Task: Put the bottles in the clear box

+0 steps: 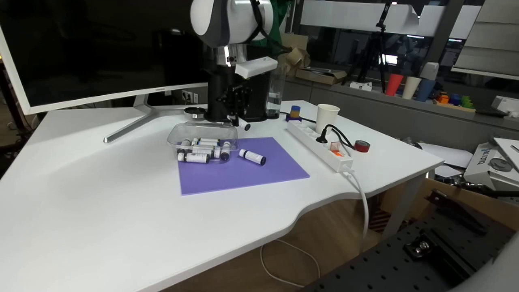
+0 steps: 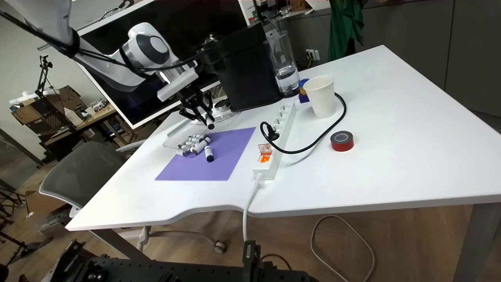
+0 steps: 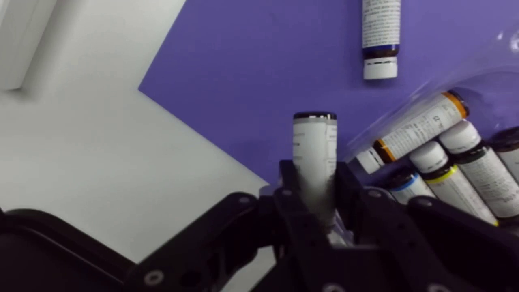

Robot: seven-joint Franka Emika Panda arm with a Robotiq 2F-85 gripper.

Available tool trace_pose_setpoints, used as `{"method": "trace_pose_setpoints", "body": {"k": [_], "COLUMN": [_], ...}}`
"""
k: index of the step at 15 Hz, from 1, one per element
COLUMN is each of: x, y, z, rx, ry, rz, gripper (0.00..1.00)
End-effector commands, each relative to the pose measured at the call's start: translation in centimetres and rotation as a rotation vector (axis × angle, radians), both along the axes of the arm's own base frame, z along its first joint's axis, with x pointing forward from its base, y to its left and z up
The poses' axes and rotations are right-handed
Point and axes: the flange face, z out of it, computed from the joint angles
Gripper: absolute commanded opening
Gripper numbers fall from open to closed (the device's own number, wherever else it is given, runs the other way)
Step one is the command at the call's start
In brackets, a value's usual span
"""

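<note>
Nearest in the wrist view, the claw (image 3: 317, 175) grips a bottle (image 3: 314, 142) above the desk (image 1: 101, 194), by the far right of the clear box (image 1: 202, 132). Several bottles (image 3: 492, 182) already lie inside; the gripped one and a loose bottle (image 1: 252, 157) on the mat (image 1: 243, 176) remain. The labels (image 3: 381, 24) are illegible; the far left screen (image 1: 101, 48) reads "SAMSUNG".

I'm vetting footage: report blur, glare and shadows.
Wrist view: gripper dark and slightly blurred, glints on the clear box, soft shadow beside the power strip; in an exterior view, bright patches in the window; in both exterior views, bottle labels unreadable.
</note>
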Motion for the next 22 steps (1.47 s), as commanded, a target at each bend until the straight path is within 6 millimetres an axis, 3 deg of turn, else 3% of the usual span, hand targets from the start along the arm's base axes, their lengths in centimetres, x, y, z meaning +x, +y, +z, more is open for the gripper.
{"method": "trace_pose_setpoints", "body": {"k": [1,9,10,11,18,22], "x": [-1.5,-2.2,-2.2,-2.2,-3.3,-4.7], "y": [2.6,8.0,8.3,8.4,6.6,3.8], "z": [1.9,0.6,0.4,0.2,0.7,2.2], "rx": [-0.019,-0.007,-0.008,-0.009,-0.021,-0.051], "ry": [-0.009,0.06,0.074,0.086,0.143,0.196], "rz": [0.066,0.187,0.19,0.192,0.18,0.129], "gripper": [0.07,0.07,0.52,0.52,0.98,1.0]}}
